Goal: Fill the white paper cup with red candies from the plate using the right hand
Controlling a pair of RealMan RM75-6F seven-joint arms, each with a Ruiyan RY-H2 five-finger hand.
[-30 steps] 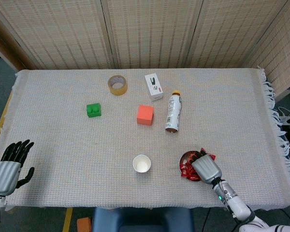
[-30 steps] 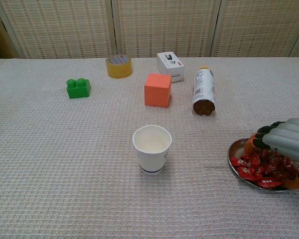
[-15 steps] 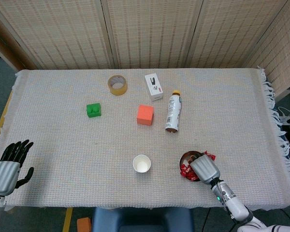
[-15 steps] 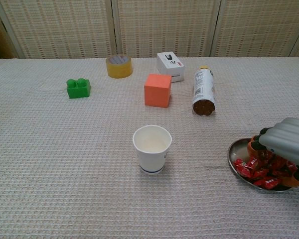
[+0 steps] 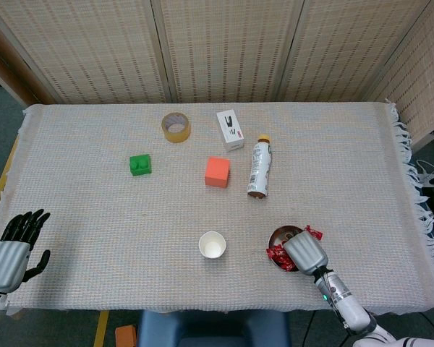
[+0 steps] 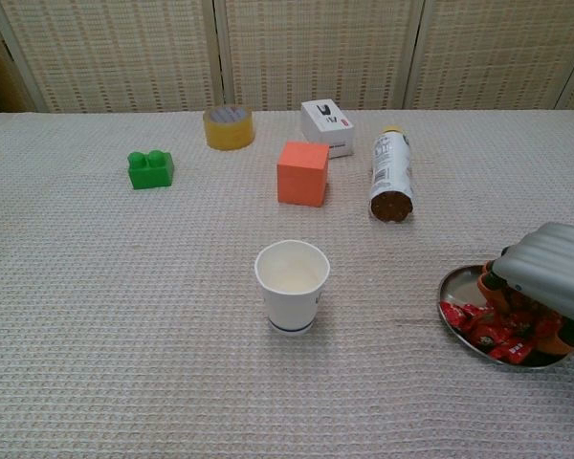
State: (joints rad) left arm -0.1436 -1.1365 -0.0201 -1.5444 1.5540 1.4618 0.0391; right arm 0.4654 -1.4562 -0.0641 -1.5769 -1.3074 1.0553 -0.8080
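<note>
While my right hand (image 6: 552,282) sat over the plate (image 6: 452,287), its fingers (image 6: 491,283) curled down into the red candies (image 6: 483,328) — whether anything was actually pinched I couldn't tell, the back of the hand hid the tips in both views. Same hand in the head view (image 5: 305,251), covering the plate's near-right part, plate (image 5: 278,233) rim showing on the far-left side. One red wrapper (image 5: 313,233) poked out past the rim on the right, and more candies (image 5: 276,254) bunched at the plate's left edge.

White paper cup (image 6: 292,286) stood upright to the left of the plate, apart from it, with nothing red inside that I could see. Head view agreed: cup (image 5: 212,245) open-mouthed, pale interior.

Everything else placed off the cup:
- orange cube (image 6: 303,173) behind it, slightly right
- bottle (image 6: 391,174) lying on its side, behind and to the right, cap end away from the cup
- small white box (image 6: 326,127) further back, behind the cube
- tape roll (image 6: 229,126) further back, to the left
- green block (image 6: 150,169) back-left, well apart

My left hand (image 5: 13,248) hovered above the table's edge far left of the cup — fingers spread, holding nothing; only the head view showed it. A woven cloth (image 6: 124,335) covered the table.
</note>
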